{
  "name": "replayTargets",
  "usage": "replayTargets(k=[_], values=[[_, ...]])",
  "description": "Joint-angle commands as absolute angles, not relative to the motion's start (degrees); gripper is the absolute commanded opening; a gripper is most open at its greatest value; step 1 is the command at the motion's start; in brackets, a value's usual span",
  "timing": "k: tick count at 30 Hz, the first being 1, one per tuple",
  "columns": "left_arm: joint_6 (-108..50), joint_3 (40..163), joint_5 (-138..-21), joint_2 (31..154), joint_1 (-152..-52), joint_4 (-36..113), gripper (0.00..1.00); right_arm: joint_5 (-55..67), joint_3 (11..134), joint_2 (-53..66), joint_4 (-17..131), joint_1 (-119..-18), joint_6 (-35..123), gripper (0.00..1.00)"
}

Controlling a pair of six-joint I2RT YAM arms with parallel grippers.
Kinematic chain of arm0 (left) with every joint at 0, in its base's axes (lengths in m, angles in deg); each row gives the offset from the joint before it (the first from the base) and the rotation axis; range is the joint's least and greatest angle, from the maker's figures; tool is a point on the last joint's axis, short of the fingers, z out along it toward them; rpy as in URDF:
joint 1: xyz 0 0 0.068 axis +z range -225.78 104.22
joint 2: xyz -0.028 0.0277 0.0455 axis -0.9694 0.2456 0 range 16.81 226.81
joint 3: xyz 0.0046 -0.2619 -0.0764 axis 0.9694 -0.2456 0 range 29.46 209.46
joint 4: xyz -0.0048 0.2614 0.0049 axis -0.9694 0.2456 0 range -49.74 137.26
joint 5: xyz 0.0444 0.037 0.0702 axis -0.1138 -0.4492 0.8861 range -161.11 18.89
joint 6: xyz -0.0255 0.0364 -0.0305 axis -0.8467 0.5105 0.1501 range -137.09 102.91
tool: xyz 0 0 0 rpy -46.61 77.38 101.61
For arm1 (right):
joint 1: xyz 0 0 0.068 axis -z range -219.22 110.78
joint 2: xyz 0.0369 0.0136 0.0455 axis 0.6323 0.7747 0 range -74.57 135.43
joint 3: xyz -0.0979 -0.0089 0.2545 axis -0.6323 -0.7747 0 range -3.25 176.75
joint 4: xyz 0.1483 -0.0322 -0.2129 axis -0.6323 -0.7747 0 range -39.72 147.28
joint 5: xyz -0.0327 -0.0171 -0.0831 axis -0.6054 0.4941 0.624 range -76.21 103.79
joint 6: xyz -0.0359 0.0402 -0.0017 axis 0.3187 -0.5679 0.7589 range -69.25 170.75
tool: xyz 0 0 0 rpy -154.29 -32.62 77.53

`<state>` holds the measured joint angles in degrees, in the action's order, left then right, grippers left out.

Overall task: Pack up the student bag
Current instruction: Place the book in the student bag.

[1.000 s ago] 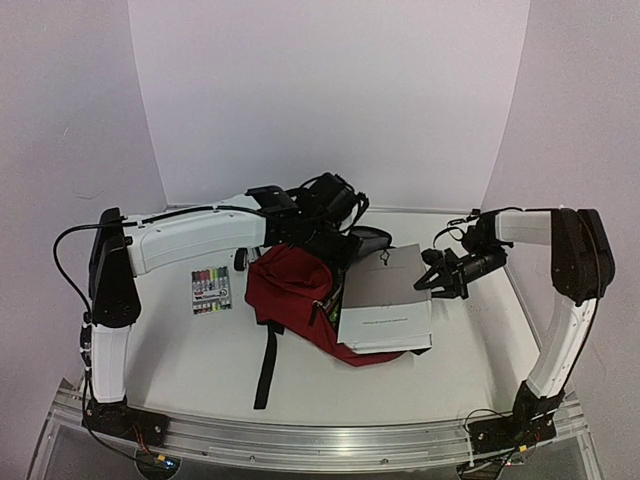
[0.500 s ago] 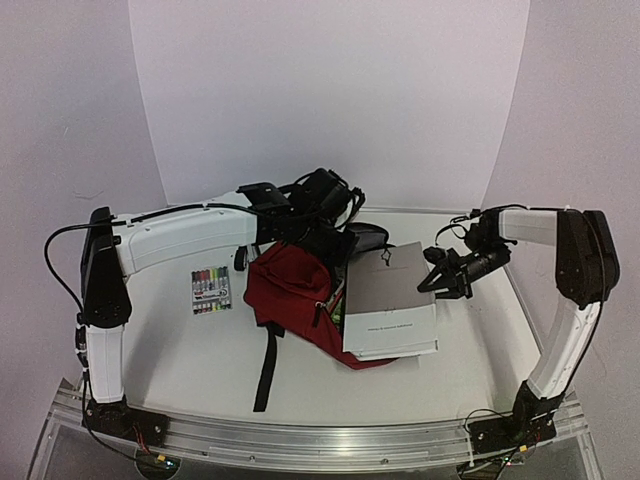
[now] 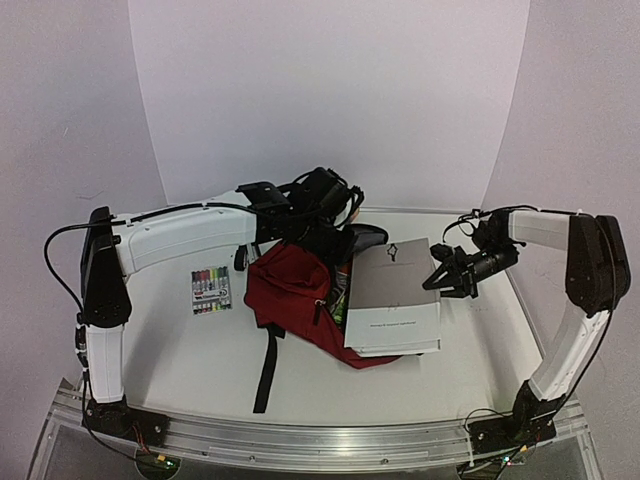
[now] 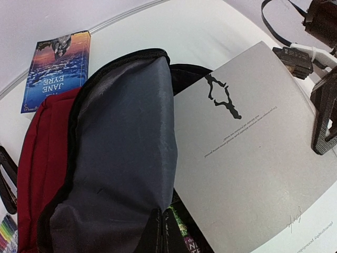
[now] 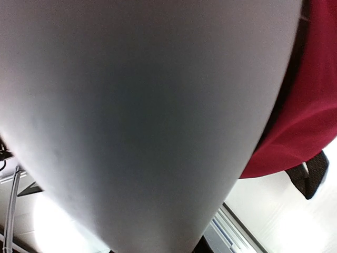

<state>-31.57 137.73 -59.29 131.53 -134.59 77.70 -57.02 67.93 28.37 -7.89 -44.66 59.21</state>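
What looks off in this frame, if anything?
The grey book is askew: it lies tilted across the mouth of the bag, mostly outside it rather than seated inside. Jane Eyre sits unpacked on the table beside the bag. Nothing looks spilled or damaged.
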Motion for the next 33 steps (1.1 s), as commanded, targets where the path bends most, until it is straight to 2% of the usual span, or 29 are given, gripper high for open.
replayTargets(k=[1, 11, 16, 27, 30, 33], values=[[-30.79, 139.43, -61.07, 128.07, -134.19, 72.66, 0.00, -64.72, 70.74, 31.00, -12.25, -47.71, 64.49, 0.00], [-31.92, 137.43, -65.86, 126.24, -134.33, 71.69, 0.00, -65.69, 79.93, 43.90, -20.84, -49.56, 74.62, 0.00], [-32.82, 135.12, -66.26, 124.55, -134.39, 72.09, 0.00, -69.55, 84.71, 45.82, -21.11, -48.38, 74.53, 0.00], [-32.05, 134.66, -70.30, 123.44, -134.41, 76.01, 0.00, -69.99, 86.45, 49.43, -21.04, -46.68, 75.22, 0.00], [-32.33, 134.72, -70.92, 123.26, -134.41, 77.25, 0.00, -68.16, 84.68, 48.74, -19.69, -46.75, 72.25, 0.00], [-32.47, 134.68, -70.93, 123.36, -134.41, 77.69, 0.00, -64.48, 79.60, 44.69, -7.41, -47.12, 55.78, 0.00]])
